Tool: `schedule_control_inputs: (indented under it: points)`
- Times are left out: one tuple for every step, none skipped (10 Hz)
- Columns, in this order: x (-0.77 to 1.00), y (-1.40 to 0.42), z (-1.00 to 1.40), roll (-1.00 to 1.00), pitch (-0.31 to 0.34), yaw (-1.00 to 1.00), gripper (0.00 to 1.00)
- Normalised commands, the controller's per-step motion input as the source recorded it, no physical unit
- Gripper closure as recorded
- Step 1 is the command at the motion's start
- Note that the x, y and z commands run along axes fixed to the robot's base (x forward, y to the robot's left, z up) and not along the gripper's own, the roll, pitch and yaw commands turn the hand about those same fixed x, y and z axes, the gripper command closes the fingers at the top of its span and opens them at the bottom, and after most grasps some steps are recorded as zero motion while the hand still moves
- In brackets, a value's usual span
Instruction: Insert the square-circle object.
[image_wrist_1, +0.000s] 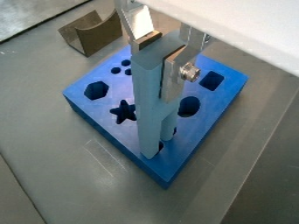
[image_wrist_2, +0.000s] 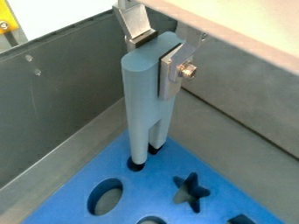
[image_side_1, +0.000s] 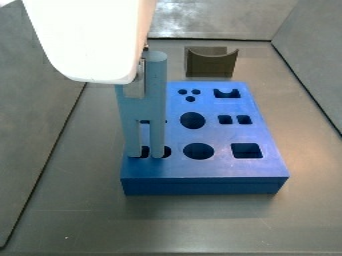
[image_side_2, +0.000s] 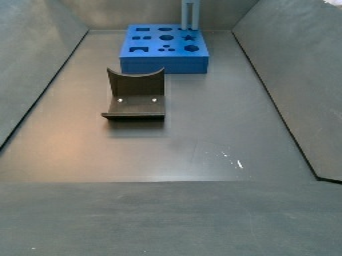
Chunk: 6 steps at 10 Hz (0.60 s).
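Observation:
The square-circle object (image_wrist_1: 149, 101) is a long light-blue bar that stands upright over the blue slab (image_wrist_1: 100, 114). My gripper (image_wrist_1: 160, 54) is shut on the bar's top end, with one silver finger (image_wrist_1: 177, 72) on each flat side. In a wrist view the bar (image_wrist_2: 146, 96) ends in two prongs whose tips are just above dark holes at the slab's edge (image_wrist_2: 70, 188). In a side view the bar (image_side_1: 151, 100) stands at a near corner of the slab (image_side_1: 201, 180), and a white body hides my gripper. The bar also shows at the far end (image_side_2: 189, 12).
A dark olive curved-top block (image_side_2: 136, 95) lies on the grey floor in front of the slab (image_side_2: 164, 60); it also shows behind the slab (image_side_1: 209, 62) and beside it (image_wrist_1: 91, 35). Grey walls (image_wrist_2: 59, 105) enclose the floor close to the slab.

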Motion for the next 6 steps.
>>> schedule_control_inputs:
  points:
    - [0.25, -0.01, -0.38, 0.01, 0.050, 0.01, 1.00]
    - [0.39, -0.01, -0.43, 0.00, 0.093, 0.00, 1.00]
    - [0.41, 0.00, -0.44, 0.02, 0.110, 0.00, 1.00]
    - [0.33, 0.00, -0.43, 0.02, 0.091, 0.00, 1.00]
    - [0.20, -0.01, -0.43, 0.00, 0.021, 0.00, 1.00]
    - [0.00, 0.00, -0.41, 0.00, 0.000, 0.00, 1.00]
